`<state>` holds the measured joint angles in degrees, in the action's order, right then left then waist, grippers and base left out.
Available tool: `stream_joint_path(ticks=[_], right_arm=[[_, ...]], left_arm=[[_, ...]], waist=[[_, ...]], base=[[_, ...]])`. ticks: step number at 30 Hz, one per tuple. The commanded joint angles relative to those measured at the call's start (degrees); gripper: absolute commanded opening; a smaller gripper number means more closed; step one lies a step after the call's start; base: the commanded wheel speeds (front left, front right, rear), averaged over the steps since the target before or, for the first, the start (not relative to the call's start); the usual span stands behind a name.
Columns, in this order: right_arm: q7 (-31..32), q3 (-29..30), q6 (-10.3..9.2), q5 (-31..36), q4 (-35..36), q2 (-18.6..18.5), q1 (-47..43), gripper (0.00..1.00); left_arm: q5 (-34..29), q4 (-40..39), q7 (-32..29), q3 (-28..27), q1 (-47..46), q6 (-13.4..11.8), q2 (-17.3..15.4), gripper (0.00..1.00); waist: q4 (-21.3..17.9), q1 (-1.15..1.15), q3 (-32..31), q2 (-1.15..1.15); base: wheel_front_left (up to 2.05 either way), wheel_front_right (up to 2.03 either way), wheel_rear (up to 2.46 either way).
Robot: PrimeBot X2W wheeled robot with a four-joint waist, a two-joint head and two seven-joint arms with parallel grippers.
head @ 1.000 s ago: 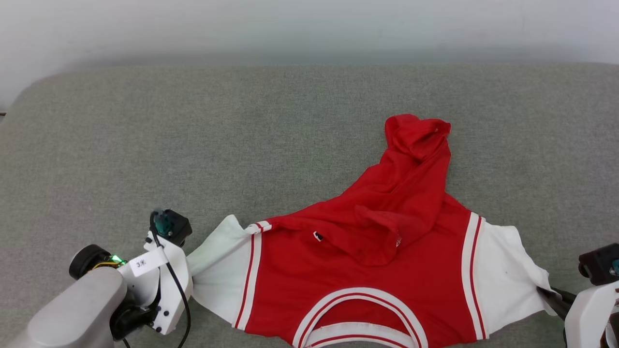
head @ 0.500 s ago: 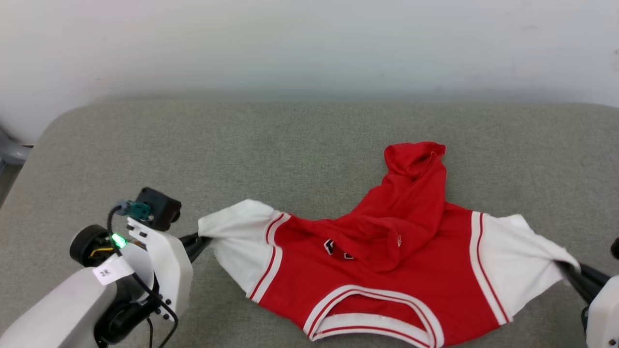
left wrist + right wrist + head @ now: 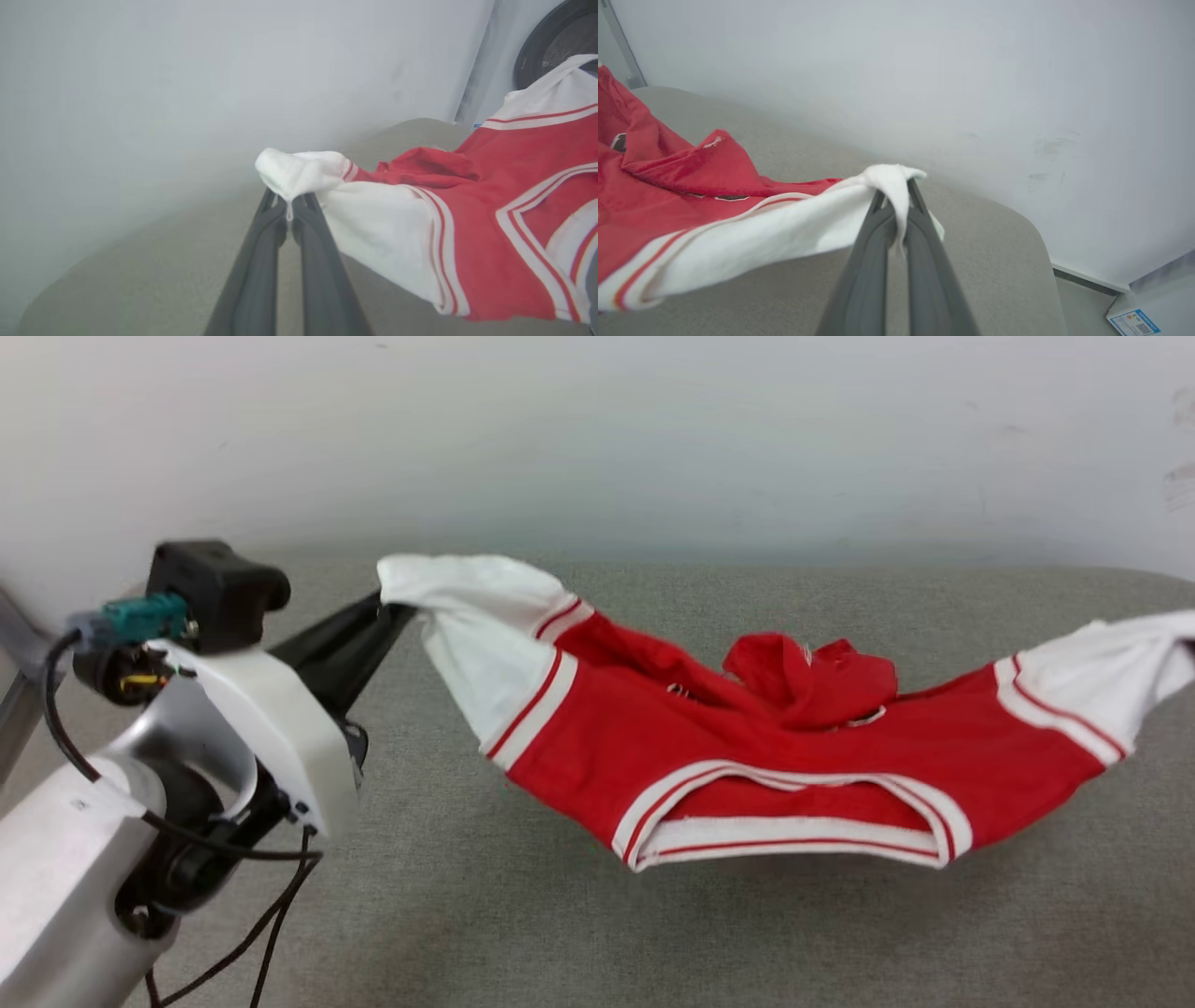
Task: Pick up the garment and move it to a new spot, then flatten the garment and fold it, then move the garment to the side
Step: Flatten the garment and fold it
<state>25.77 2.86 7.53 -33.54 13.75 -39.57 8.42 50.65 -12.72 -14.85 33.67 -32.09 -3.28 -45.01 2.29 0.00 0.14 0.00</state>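
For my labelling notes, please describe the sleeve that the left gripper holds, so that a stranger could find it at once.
Above the grey padded surface, a red garment hangs by both sleeves. Its end on the robot's left is the white sleeve, pinched in the left gripper. Unlike the other sleeve, it is nearest the pale forearm.

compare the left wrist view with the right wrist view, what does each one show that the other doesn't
Left wrist view: the left gripper shut on one white sleeve of the garment, its striped collar trim, a dark round rim. Right wrist view: the right gripper shut on the other sleeve, a blue-labelled sheet on the floor. Both: the red body stretched over the grey cushion, pale wall behind.
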Motion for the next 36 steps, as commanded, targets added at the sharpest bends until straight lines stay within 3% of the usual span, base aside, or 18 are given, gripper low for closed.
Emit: stream_joint_path(ticks=[1, 10, 17, 29, 31, 36], right_arm=[[0.3, 0.1, -0.08, -0.2, 0.3, -0.1, 1.8, 0.0], [1.6, -3.0, -0.08, 0.4, -2.1, -1.8, 14.9, 0.0], [1.3, -8.1, -0.08, 1.1, -7.5, -1.2, 29.3, 0.0], [-2.2, -18.2, -0.08, 5.1, -22.5, 1.8, 58.2, 0.0], [-4.9, -21.4, -0.08, 7.4, -29.3, 3.2, 68.1, 0.0], [-8.9, -25.0, -0.08, 9.6, -36.4, 4.6, 78.2, 0.0]], left_arm=[[-0.2, -0.1, 0.5, -0.3, -1.3, 0.0, 0.3, 0.0], [-1.6, 3.6, 1.8, -2.0, -11.0, 1.4, 4.0, 0.0], [-2.4, 9.9, 2.0, -2.7, -21.6, 2.8, 8.3, 0.0], [-6.9, 26.9, 2.3, -3.5, -44.5, 6.5, 12.9, 0.0], [-8.4, 32.5, 3.7, -3.9, -52.5, 7.5, 14.2, 0.0], [-9.9, 40.1, 5.5, -3.8, -60.5, 8.7, 15.4, 0.0]], waist=[[0.0, 0.0, 0.0, 0.0], [-0.3, 0.0, 2.1, 0.0], [-0.5, 0.0, 7.8, 0.0], [-1.8, 0.0, 19.2, 0.0], [-2.1, 0.0, 21.6, 0.0], [-2.1, 0.0, 23.3, 0.0]], base=[[0.0, 0.0, 0.0], [0.0, 0.0, 0.0], [0.0, 0.0, 0.0], [0.0, 0.0, 0.0], [0.0, 0.0, 0.0], [0.0, 0.0, 0.0]])
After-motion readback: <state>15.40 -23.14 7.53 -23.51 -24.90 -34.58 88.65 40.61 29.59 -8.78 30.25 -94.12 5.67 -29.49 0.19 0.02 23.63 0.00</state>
